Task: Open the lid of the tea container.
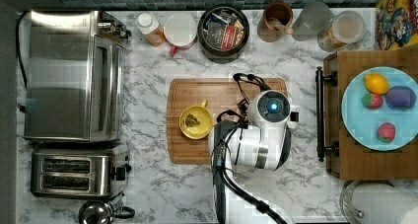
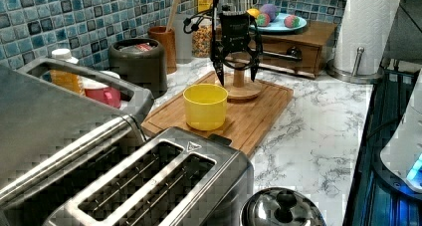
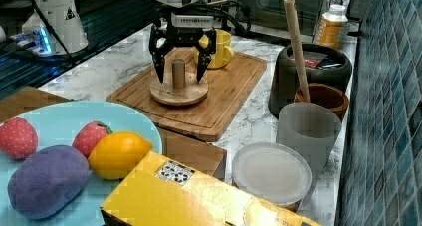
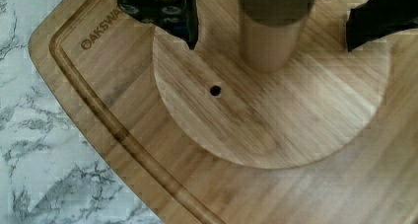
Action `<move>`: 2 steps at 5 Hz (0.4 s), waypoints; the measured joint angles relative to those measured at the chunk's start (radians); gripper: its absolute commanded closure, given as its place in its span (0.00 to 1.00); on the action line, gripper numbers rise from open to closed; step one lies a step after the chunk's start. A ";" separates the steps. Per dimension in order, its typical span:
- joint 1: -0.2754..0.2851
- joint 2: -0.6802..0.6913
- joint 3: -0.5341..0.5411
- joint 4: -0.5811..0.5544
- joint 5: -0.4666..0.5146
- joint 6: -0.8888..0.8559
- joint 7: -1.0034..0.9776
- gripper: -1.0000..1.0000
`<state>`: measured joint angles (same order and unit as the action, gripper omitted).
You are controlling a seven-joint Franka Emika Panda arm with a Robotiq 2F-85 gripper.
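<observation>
Tea container (image 1: 223,32) stood open-topped at the table's (image 1: 148,86) tiled back edge, packets showing inside, well apart from the fingers (image 3: 160,66). Those hung spread wide, one on each side of a wooden peg (image 3: 178,72) on a round base (image 3: 179,92), touching neither. Bare cutting board (image 4: 305,194) lay around the base. A yellow mug (image 2: 205,106) sat near.

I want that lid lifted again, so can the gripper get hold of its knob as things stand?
Probably yes. The gripper hangs with open jaws on either side of the upright knob of the wooden lid, which lies flat on the cutting board with nothing between them.
</observation>
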<state>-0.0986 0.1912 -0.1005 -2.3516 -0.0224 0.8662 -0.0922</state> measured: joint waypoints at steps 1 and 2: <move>0.000 -0.003 -0.004 -0.008 0.015 0.006 0.000 0.00; -0.009 -0.005 -0.004 -0.008 0.030 0.004 0.000 1.00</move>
<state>-0.1072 0.1865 -0.1044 -2.3594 0.0077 0.8706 -0.0922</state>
